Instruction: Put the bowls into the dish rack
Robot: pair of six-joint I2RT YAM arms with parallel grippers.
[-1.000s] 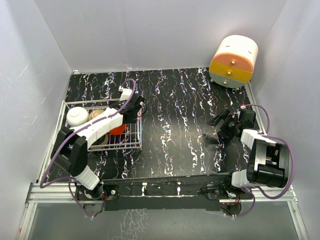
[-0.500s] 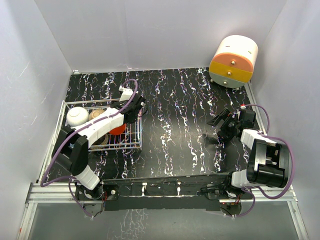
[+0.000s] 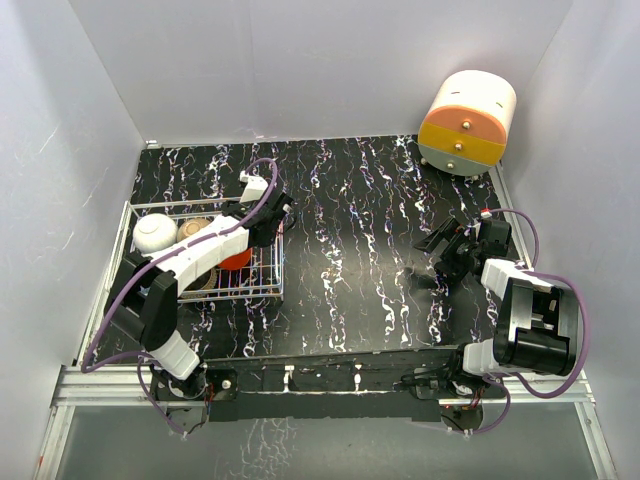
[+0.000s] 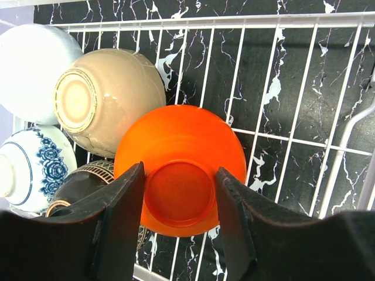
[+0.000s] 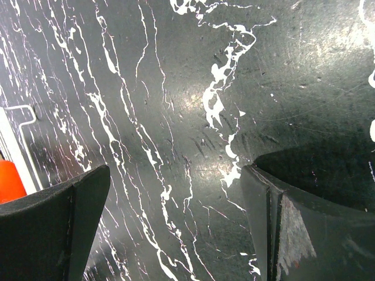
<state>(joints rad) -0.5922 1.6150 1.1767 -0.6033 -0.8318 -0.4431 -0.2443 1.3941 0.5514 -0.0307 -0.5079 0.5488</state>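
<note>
Five bowls are in the white wire-grid dish rack (image 3: 262, 283), which sits on the left side of the black, white-veined tabletop (image 3: 370, 250). The left arm reaches over the rack's right end, and the wrist view looks straight down on the glossy red-orange bowl (image 4: 181, 132). It is upside down, foot ring up! The left fingers (image 4: 120, 222) are clenched on that foot ring, one pad on each side of it. The orange bowl leans on its neighbours rather than lying flat on the wires. Touching it in the wrist view is a beige-tan glazed bowl (image 4: 105, 99), also inverted and showing its pale foot. Beside that one is the plain white bowl (image 4: 29, 64), at the rack's left end in the overhead view. A blue-and-white flower-patterned bowl (image 4: 29, 170) is wedged in alongside. A dark bowl with a gold patterned band (image 4: 79, 178) is tucked partly under the orange one. On the right side, the right fingers (image 5: 64, 222) are released and spread wide, with only bare marbled tabletop between them. In the far right corner stands a round cream-and-orange drawer cabinet (image 3: 467, 122), well apart from everything.
</note>
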